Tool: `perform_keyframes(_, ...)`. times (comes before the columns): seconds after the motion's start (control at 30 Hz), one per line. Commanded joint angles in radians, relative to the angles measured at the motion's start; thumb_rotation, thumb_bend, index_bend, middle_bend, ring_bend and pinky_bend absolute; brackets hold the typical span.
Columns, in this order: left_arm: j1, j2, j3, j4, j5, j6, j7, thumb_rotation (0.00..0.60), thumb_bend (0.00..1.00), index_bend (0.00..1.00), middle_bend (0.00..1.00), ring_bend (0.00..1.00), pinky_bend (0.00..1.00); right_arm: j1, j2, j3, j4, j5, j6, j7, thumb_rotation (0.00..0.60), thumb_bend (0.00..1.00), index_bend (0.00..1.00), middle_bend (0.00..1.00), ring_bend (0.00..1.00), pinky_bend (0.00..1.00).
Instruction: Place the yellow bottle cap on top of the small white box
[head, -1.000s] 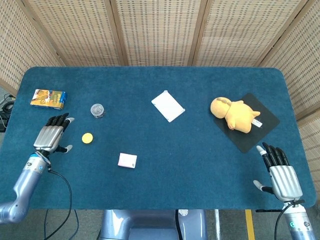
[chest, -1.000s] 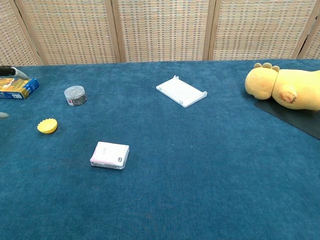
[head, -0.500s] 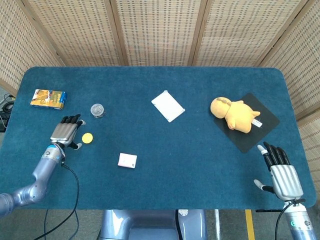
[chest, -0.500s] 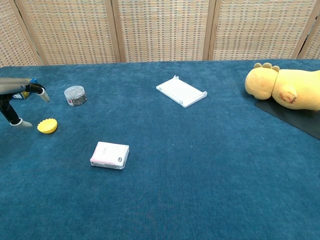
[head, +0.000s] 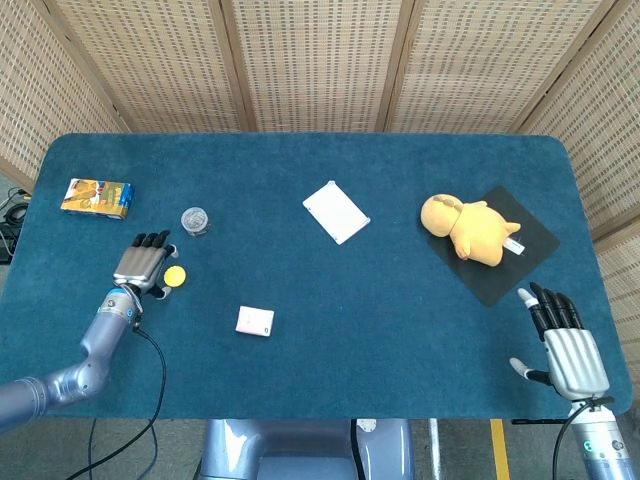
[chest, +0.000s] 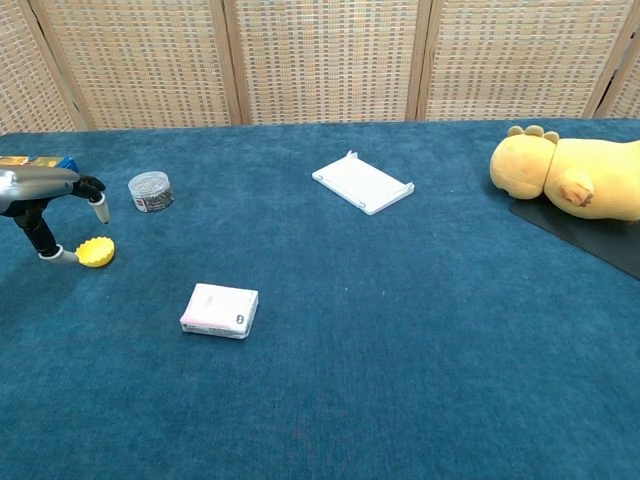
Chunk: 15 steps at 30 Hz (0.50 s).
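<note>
The yellow bottle cap (head: 176, 277) (chest: 97, 251) lies flat on the blue table, left of centre. My left hand (head: 142, 264) (chest: 45, 200) hovers just to its left with its fingers spread past the far side of the cap; its thumb tip sits right beside the cap's left edge, and nothing is held. The small white box (head: 254, 321) (chest: 219, 310) lies flat, nearer the front and to the right of the cap. Palm down and open, my right hand (head: 565, 345) rests at the front right corner, far from both, and shows in the head view only.
A clear round container (head: 195, 220) (chest: 150, 190) stands just behind the cap. An orange and blue packet (head: 97, 197) lies at the far left. A flat white tray (head: 336, 211) (chest: 362, 183) lies mid-table. A yellow plush toy (head: 465, 228) (chest: 565, 178) rests on a black mat (head: 520, 250).
My left hand has come down and moved slightly right, from a little left of the cap to right beside it. The cap, box and right hand have not moved.
</note>
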<state>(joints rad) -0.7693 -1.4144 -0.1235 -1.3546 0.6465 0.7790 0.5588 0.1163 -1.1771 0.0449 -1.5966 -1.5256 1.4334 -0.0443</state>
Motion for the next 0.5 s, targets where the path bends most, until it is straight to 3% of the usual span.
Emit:
perform_keyframes(0.03, -0.009, -0.009, 0.013, 0.008, -0.017, -0.005, 0.006, 0.6, 0.28, 0.27, 0.0, 0.0, 0.0, 0.0, 0.0, 0.0, 0.001, 0.001, -0.001, 0.001, 0.6, 0.0, 0.05, 0.0, 0.0, 0.04)
perform_keyframes(0.5, -0.021, -0.047, 0.043, 0.051, -0.005, 0.005, -0.015, 0.6, 0.28, 0.27, 0.0, 0.0, 0.0, 0.002, -0.003, -0.002, 0.003, 0.001, -0.003, -0.001, 0.6, 0.0, 0.05, 0.0, 0.0, 0.04)
